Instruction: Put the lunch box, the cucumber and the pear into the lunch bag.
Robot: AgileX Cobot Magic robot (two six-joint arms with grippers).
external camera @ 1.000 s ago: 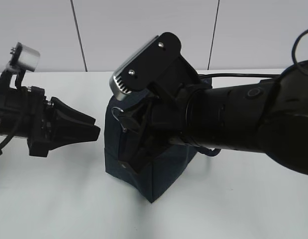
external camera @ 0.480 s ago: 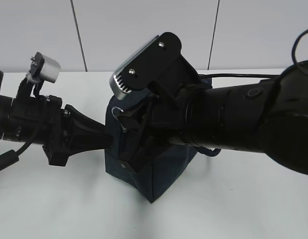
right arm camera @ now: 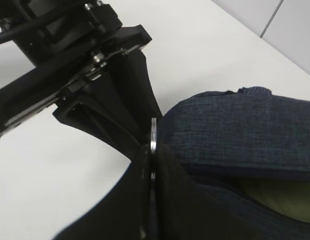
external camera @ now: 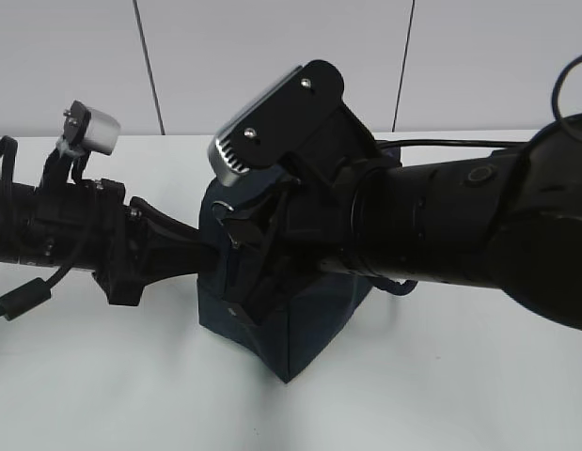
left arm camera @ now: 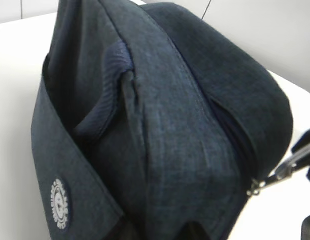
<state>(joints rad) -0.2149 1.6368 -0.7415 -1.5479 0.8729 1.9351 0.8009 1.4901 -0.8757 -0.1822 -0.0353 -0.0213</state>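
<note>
The dark navy lunch bag [external camera: 300, 329] stands mid-table and fills the left wrist view [left arm camera: 160, 125]. My right gripper [external camera: 239, 225] is at the bag's upper left end, shut on the zipper's metal ring pull [right arm camera: 153, 131]; the ring also shows in the left wrist view [left arm camera: 290, 165]. My left gripper [external camera: 208, 256] is against the bag's left end, its dark fingertips [left arm camera: 125, 234] on either side of a fold of fabric. Something olive green [right arm camera: 280, 200] shows through the zip gap. The lunch box, cucumber and pear are otherwise out of view.
The white table [external camera: 102, 376] runs to a white panelled wall [external camera: 272, 56] behind. The right arm's thick black body [external camera: 460, 235] covers most of the bag's right side. A cable [external camera: 23, 296] hangs below the left arm.
My left arm has moved right across the table until its fingertips reached the bag's left end. The right arm and the bag have not moved.
</note>
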